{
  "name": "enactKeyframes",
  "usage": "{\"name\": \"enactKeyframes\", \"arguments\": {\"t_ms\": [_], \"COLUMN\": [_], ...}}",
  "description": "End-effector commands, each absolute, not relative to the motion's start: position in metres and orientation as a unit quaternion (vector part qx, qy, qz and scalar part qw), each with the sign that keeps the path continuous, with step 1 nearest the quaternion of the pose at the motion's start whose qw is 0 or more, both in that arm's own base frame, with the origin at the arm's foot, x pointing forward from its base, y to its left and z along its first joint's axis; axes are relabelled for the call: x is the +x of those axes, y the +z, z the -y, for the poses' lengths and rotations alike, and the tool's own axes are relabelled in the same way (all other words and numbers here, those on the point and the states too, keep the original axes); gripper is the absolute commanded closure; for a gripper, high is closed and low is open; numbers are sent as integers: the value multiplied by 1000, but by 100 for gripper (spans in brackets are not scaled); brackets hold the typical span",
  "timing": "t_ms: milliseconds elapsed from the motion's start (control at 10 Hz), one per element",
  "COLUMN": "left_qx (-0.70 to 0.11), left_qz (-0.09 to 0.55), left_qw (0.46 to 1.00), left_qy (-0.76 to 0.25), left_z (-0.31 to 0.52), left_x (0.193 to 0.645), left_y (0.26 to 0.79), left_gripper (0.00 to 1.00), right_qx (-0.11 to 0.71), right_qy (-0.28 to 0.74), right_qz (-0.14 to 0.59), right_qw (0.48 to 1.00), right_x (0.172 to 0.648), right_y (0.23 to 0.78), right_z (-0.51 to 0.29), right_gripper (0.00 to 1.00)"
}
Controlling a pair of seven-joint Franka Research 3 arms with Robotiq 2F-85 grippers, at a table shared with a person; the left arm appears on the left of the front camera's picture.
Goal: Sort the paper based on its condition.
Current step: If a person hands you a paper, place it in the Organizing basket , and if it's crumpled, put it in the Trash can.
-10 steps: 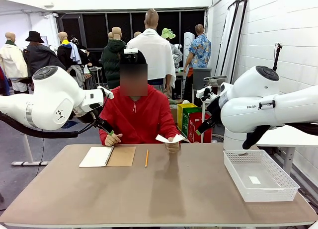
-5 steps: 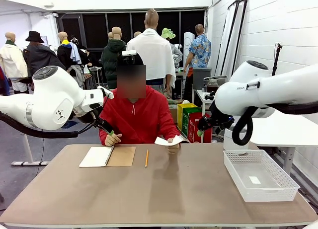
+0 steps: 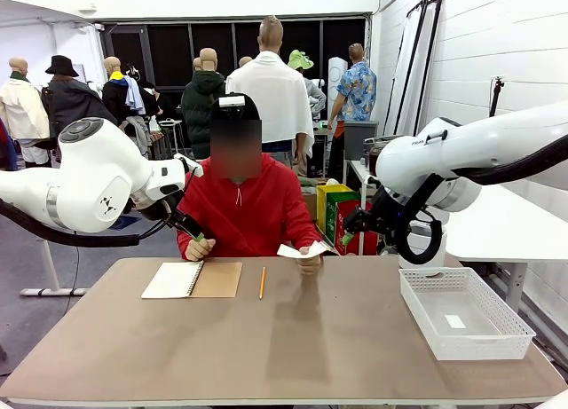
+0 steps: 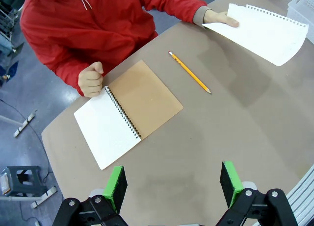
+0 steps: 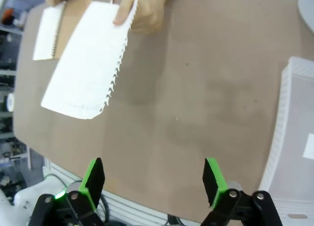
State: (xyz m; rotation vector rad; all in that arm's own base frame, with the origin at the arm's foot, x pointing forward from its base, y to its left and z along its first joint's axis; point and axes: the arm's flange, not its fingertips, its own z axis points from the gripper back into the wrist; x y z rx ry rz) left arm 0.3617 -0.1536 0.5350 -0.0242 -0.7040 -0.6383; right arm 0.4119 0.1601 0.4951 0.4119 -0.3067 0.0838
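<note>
The left end effector [image 4: 172, 181] and right end effector [image 5: 153, 177] gape wide, empty. A person's hand [image 3: 309, 263] holds the paper [image 3: 295, 249] over the table's [image 3: 293, 347] far edge, seemingly flat and uncrumpled.

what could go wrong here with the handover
1. The paper is thin and held at one end by the person's hand; the open right gripper might crease or tear it when closing.
2. A grip close to that hand could pinch it.
3. Released early, the sheet may land flat on the table, hard to lift.
</note>
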Motion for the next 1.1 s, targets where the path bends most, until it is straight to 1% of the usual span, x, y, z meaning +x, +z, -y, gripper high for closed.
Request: {"name": "enactKeyframes", "arguments": {"t_ms": [0, 300, 400, 600, 800, 1000], "left_qx": [-12, -12, -12, -12, -12, -12], "left_qz": [337, 337, 337, 337, 337, 337], "left_qw": [890, 890, 890, 890, 890, 890], "left_qy": [-307, -307, -307, -307, -307, -307], "left_z": [153, 153, 153, 153, 153, 153], "left_x": [362, 362, 362, 362, 362, 362], "left_y": [535, 535, 535, 535, 535, 535], "left_gripper": [0, 0, 0, 0, 0, 0], "right_qx": [200, 200, 252, 305, 325, 379], "right_qy": [56, 47, -10, -53, -88, -123], "right_qz": [167, 160, 106, 42, 12, -43], "right_qw": [964, 966, 962, 950, 941, 916], "right_x": [409, 410, 430, 453, 474, 491], "right_y": [501, 500, 497, 482, 464, 442], "right_z": [-159, -161, -157, -155, -156, -156], "right_gripper": [0, 0, 0, 0, 0, 0]}}
